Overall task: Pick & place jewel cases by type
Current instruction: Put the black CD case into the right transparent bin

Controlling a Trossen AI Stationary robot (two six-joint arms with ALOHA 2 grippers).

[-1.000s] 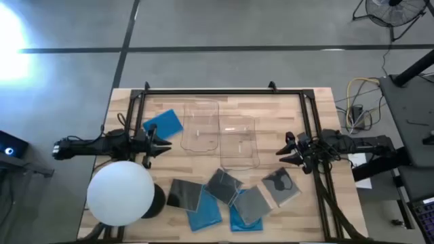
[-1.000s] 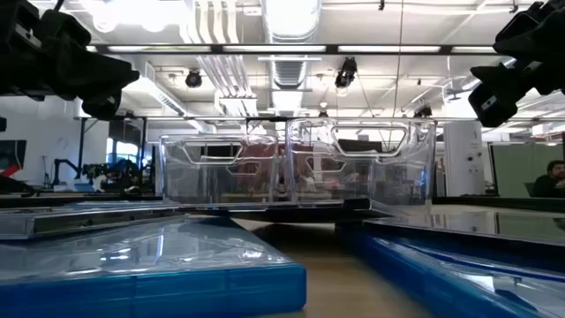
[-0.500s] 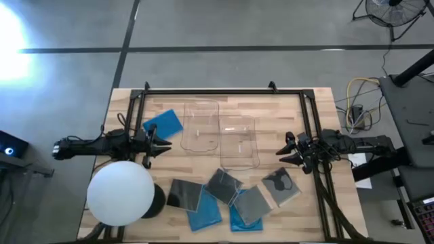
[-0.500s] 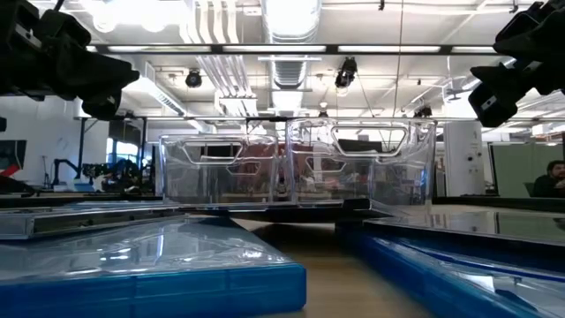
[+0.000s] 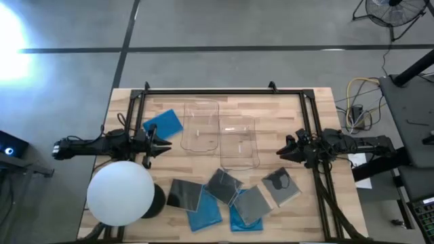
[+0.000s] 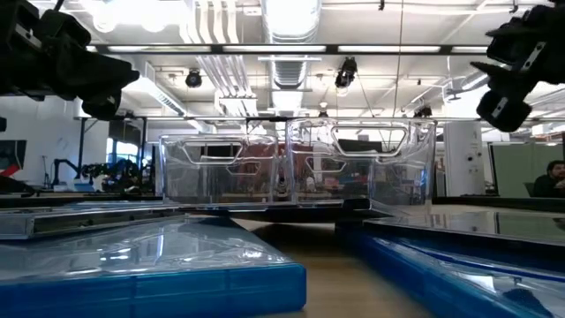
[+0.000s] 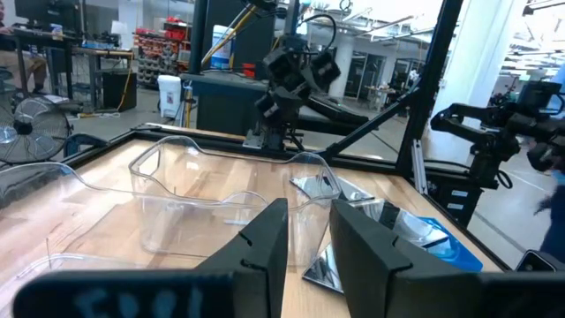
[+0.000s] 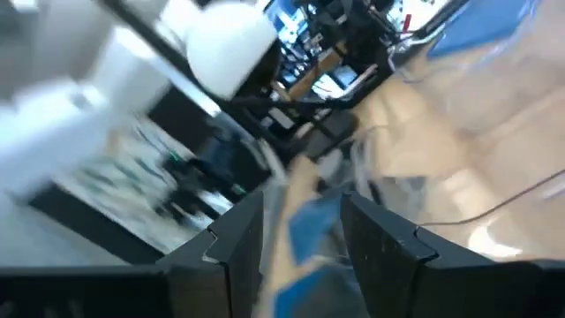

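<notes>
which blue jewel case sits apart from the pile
The blue jewel case at the table's far left, beside the left gripper. The other blue cases lie under grey ones in the near-edge cluster.

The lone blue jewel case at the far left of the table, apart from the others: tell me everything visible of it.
The bright blue, thin, flat, square plastic jewel case lies flat on the wooden table, turned at a slight angle to the table's edges. It sits beside the clear rectangular plastic bin, apparently just apart from it, and well away from the other cases. The left gripper is near it but not touching; nothing rests on it.
</notes>
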